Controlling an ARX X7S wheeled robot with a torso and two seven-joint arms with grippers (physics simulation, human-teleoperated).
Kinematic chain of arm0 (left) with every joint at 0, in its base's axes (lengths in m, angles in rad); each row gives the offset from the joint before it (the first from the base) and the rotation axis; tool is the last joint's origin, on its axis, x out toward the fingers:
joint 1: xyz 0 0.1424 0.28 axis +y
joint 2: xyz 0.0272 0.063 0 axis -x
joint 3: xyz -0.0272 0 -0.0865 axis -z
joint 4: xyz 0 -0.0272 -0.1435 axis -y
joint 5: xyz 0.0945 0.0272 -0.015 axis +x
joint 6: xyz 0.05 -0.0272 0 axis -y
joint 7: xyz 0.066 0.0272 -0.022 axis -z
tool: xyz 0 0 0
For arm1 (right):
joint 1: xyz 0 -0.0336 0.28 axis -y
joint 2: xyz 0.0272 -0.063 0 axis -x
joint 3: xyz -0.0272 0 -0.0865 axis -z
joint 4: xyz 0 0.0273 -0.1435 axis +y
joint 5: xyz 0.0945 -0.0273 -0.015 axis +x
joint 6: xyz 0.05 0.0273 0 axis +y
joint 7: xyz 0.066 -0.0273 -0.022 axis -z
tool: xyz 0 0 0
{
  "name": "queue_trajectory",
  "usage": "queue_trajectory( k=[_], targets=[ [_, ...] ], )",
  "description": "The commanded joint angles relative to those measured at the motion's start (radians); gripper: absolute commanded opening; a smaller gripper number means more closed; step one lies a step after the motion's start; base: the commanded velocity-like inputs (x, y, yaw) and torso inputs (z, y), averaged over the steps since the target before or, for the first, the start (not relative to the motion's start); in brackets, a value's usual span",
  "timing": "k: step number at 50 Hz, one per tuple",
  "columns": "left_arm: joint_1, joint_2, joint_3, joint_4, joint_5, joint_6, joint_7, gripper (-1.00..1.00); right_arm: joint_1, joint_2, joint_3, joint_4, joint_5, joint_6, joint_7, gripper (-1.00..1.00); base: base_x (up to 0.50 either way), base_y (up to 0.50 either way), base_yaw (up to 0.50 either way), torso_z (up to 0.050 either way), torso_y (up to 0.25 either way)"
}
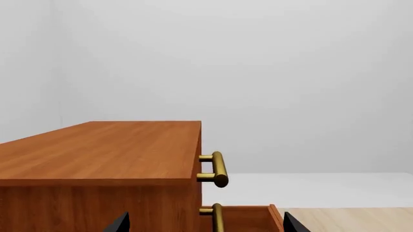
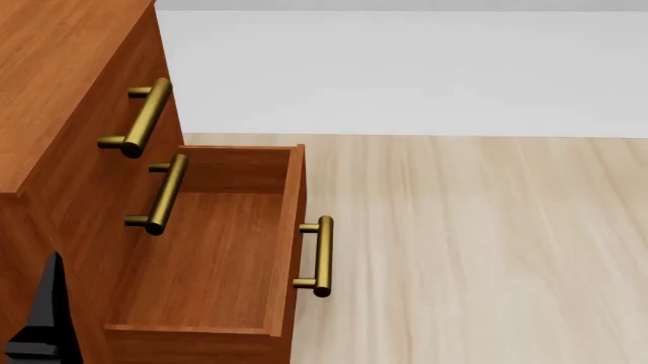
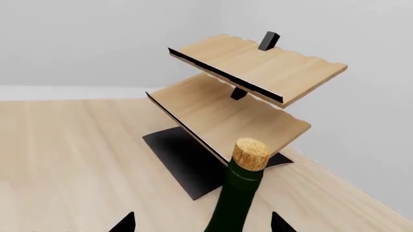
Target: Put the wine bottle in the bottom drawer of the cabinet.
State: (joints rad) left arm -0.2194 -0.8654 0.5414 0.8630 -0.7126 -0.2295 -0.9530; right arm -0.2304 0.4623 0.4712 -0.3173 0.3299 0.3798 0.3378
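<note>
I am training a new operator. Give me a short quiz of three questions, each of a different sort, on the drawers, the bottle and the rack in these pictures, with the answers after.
1. True or false: the bottom drawer of the cabinet is pulled out and holds nothing.
2. Multiple choice: in the right wrist view, the wine bottle stands between the tips of the right gripper. Its top is A) a metal cap, B) a tan cork, C) open.
3. Fill in: the pale wooden rack has ___ slanted shelves on a black base.

Key: 1 true; 2 B; 3 two.
</note>
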Motion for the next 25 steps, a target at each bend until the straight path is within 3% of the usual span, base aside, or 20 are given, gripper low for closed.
queue_trajectory(
  k=[1, 25],
  targets=[
    [-0.006, 0.002, 0.002, 0.001, -0.004, -0.005, 0.000, 1.00, 0.025, 0.003, -0.001, 0.057, 0.003, -0.014, -0.009, 1.00, 0.00, 0.00, 0.00, 0.000, 0.000],
    [-0.011, 0.008, 0.008, -0.006, -0.004, -0.007, 0.003, 1.00, 0.053, 0.028, 0.004, 0.105, 0.003, -0.001, -0.011, 1.00, 0.00, 0.00, 0.00, 0.000, 0.000]
  ],
)
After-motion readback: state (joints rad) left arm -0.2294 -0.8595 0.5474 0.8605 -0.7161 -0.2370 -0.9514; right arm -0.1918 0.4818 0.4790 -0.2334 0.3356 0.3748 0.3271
